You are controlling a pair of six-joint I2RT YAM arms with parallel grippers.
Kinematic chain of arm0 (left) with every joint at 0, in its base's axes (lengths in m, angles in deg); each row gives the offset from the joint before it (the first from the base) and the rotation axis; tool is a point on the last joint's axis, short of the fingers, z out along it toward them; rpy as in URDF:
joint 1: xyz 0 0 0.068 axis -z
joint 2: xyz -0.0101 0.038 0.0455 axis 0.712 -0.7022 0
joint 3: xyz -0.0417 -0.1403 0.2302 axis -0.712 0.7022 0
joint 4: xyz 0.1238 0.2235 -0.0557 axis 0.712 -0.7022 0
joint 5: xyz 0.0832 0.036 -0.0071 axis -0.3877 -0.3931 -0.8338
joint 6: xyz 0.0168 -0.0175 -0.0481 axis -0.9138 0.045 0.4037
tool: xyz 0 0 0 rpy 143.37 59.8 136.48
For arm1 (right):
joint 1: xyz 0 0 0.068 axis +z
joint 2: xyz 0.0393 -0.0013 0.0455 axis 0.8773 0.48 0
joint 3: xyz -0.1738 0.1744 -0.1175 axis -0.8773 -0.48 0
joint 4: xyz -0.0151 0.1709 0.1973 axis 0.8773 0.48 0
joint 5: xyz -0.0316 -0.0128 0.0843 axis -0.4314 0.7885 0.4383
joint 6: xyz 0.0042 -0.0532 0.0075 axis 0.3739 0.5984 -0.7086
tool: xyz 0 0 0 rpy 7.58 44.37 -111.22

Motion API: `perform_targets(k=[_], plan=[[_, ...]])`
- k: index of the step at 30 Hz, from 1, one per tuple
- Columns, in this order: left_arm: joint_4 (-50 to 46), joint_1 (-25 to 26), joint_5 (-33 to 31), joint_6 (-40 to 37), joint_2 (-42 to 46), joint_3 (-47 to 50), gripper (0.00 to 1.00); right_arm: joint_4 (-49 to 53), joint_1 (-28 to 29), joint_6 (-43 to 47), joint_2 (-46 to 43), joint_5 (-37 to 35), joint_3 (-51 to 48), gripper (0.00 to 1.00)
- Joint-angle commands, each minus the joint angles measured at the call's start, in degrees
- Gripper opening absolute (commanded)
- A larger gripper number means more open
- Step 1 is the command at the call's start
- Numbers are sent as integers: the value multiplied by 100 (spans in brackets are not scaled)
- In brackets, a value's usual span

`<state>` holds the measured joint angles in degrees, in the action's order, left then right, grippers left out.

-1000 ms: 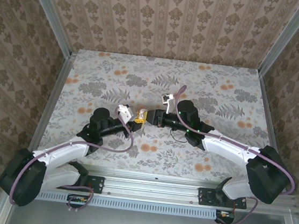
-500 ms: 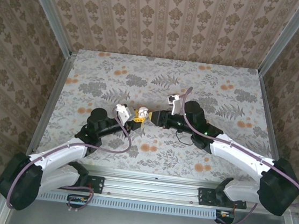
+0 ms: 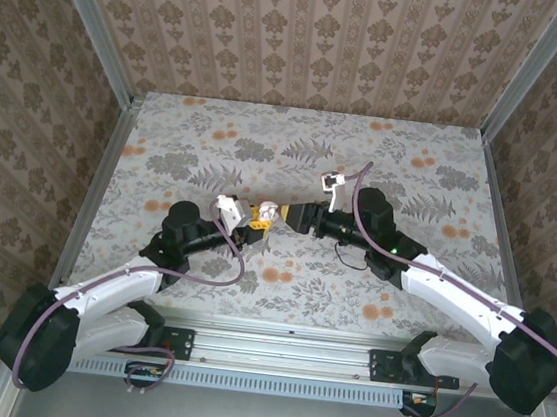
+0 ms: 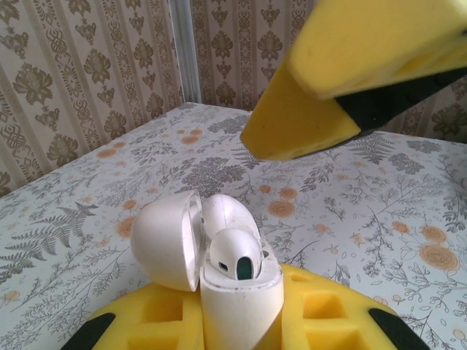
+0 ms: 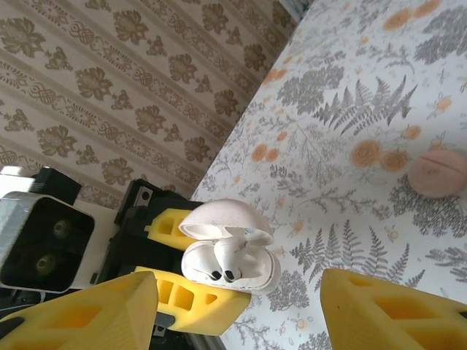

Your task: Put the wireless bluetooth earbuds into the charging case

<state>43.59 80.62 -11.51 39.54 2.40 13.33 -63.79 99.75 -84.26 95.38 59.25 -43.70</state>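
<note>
My left pincer (image 3: 260,219) is clamped tight on the little white case (image 3: 269,211). It holds the case up above the table (image 3: 416,154), near the middle. The yellow pads (image 4: 321,324) of this pincer press on the bottom part of the case from both sides.

The lid (image 4: 164,244) of the case is flipped open and leans to one side. The white earbuds (image 5: 219,259) sit inside the open case. From my left wrist I look across at one earbud, round and white with a dark spot on it. From my right wrist I see two small dark dots on the white pieces in the case.

My right pincer (image 3: 296,216) is just beside the case, pointing at it from the other side. Its two yellow fingers (image 5: 80,313) are spread apart, and there is nothing between them. They do not touch the case.

A small pink disc (image 5: 438,173) lies flat on the table, well apart from the case
</note>
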Motion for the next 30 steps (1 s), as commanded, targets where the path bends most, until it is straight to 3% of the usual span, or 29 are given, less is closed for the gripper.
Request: perform_targets(k=[1,23,30], plan=[[251,34,187,50,90,-138,9,-36,-20,-180,223,334,182,61],[67,37,168,-25,358,-126,9,-189,-20,-251,689,580,523,60],[79,41,277,73,416,-155,9,-265,-102,149,329,571,256,58]])
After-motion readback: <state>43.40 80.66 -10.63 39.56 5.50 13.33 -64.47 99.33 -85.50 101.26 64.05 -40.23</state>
